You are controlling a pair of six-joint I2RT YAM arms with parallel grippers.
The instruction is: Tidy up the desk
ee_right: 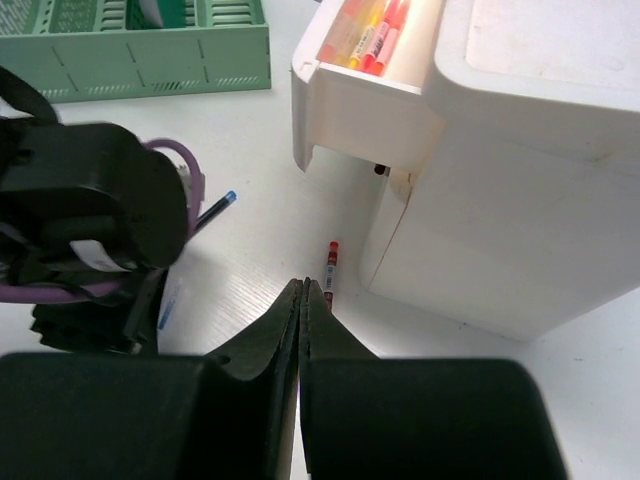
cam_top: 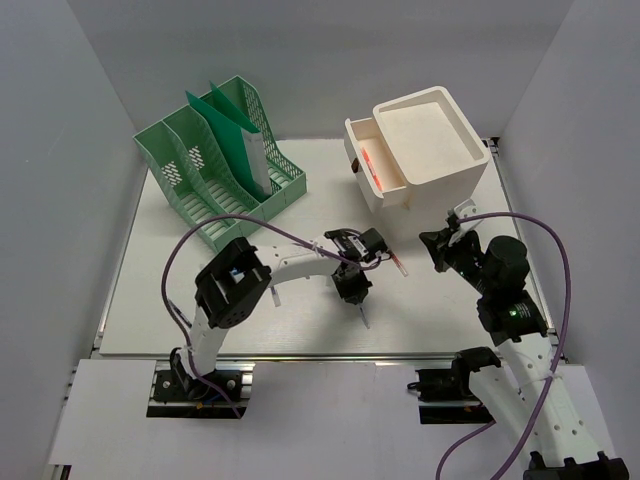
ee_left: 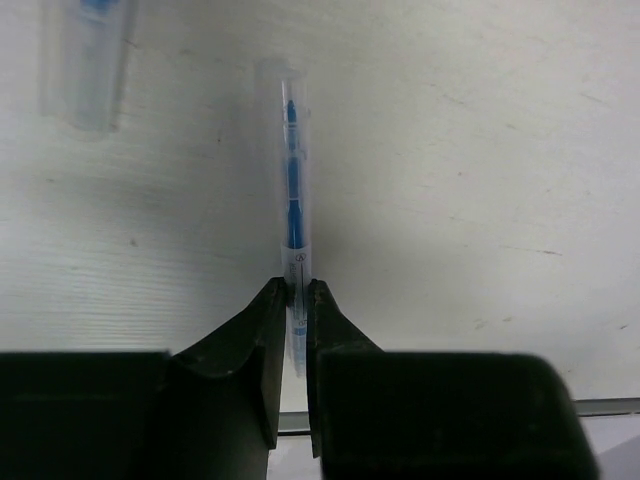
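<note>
The desk (cam_top: 180, 310) is a white tabletop. My left gripper (cam_top: 354, 298) is at its middle, pointing down, shut on a clear pen with a blue core (ee_left: 293, 190); the pen lies along the desk surface and runs out ahead of the fingertips (ee_left: 295, 290). My right gripper (cam_top: 438, 250) is shut and empty, hovering just in front of the white drawer box (cam_top: 430, 150). In the right wrist view its closed tips (ee_right: 303, 288) are right beside a red pen (ee_right: 329, 264) lying on the desk by the box's corner.
A green file organizer (cam_top: 220, 165) stands at the back left. The box's drawer (ee_right: 360, 95) is open with several coloured pens inside. A dark pen with a blue end (ee_right: 214, 210) lies by my left wrist. Another clear pen (ee_left: 88, 60) lies blurred nearby.
</note>
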